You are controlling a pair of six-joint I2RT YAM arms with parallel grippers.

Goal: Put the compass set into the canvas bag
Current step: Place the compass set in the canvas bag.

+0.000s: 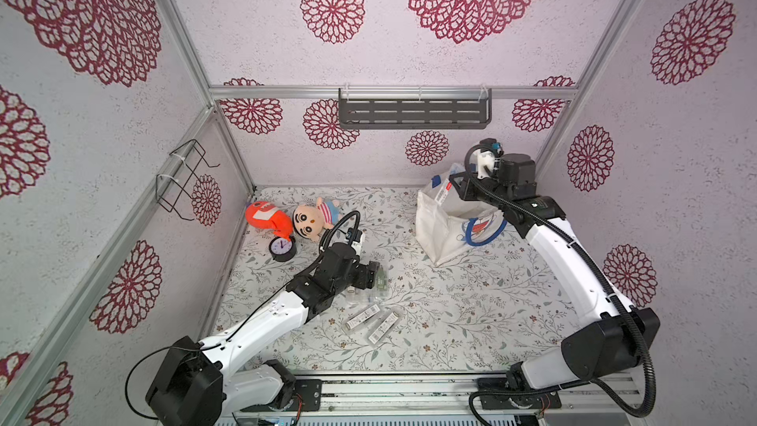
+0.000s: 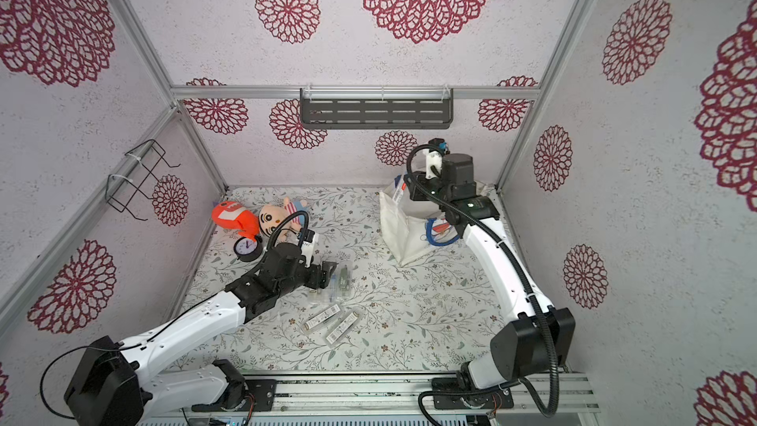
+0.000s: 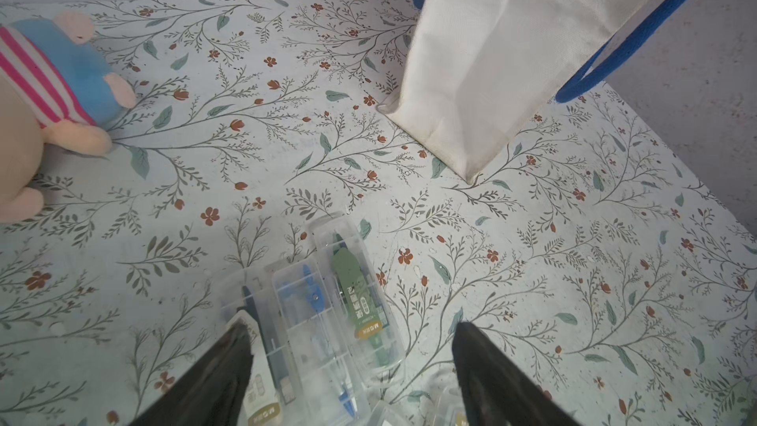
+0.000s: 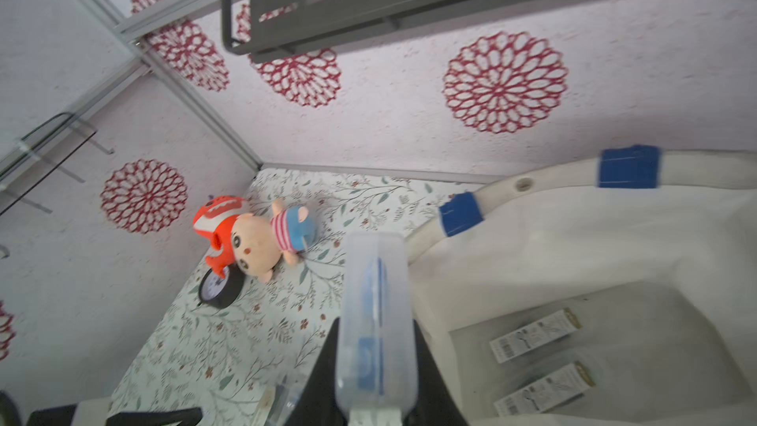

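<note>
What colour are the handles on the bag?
Blue handles on the cream canvas bag; the left wrist view shows them best.

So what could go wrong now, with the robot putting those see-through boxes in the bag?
The right gripper holds the clear case near the canvas bag's rim; let go too early, it might hit the rim and fall outside. The left gripper is open over crowded cases, so it may grab two or knock one away.

Matt cloth — canvas bag (image 3: 491, 55); clear glossy plastic — compass set (image 3: 357, 297).
</note>
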